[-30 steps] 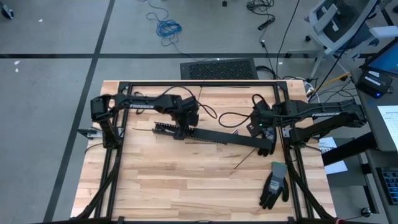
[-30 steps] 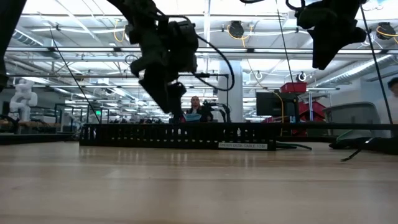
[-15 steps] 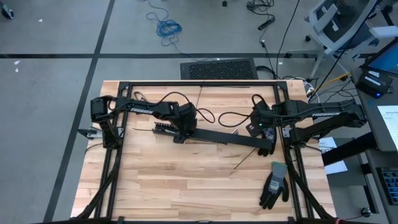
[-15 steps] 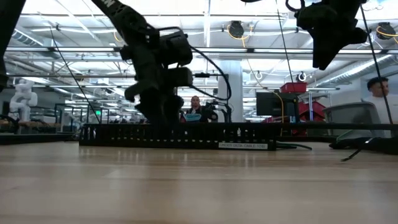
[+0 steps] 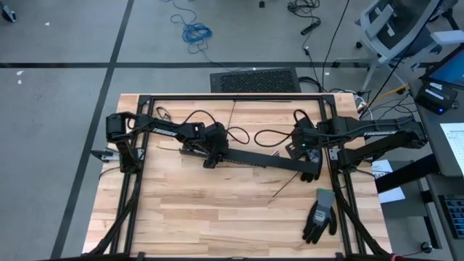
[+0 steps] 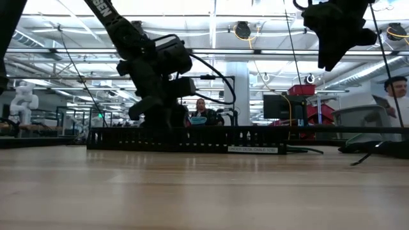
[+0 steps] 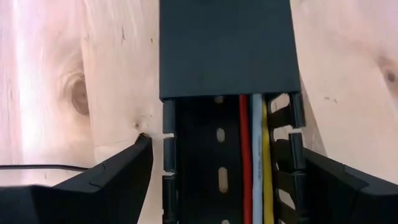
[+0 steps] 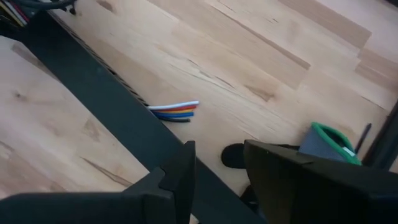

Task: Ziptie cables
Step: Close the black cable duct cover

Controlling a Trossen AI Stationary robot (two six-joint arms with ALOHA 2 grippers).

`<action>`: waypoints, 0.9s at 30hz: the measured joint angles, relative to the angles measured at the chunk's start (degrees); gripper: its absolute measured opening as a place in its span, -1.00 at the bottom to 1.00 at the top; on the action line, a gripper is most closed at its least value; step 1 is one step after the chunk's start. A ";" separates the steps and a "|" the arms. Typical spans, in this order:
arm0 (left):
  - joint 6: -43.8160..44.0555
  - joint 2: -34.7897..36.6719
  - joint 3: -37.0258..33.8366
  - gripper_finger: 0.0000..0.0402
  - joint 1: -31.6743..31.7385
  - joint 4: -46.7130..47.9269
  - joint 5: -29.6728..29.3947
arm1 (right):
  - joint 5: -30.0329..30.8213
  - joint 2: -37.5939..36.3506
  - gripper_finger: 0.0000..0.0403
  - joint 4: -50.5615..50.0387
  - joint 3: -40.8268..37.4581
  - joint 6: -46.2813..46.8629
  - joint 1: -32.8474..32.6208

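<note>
Grey tiled floor (image 5: pixel 65 43), office chair (image 5: pixel 395 25), bright ceiling lights (image 6: pixel 211 9), red machine (image 6: pixel 307 105)

The left arm reaches inward and low over the bench, its dark two-finger left tool (image 5: pixel 209 161) pointing down with fingers (image 7: pixel 118 180) spread wide. The right arm is raised, its dark right tool (image 5: pixel 310 174) partly parted, holding nothing.
</note>
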State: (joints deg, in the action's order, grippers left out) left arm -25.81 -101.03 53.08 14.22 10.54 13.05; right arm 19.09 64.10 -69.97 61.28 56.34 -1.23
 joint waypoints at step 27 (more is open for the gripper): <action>1.69 -4.33 0.26 0.52 1.93 -4.44 4.07 | -2.98 0.02 -0.37 4.21 0.00 0.24 0.01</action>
State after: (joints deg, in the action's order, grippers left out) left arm -24.12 -105.36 53.34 16.15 6.10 17.12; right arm 16.11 64.11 -65.76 61.28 56.57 -1.22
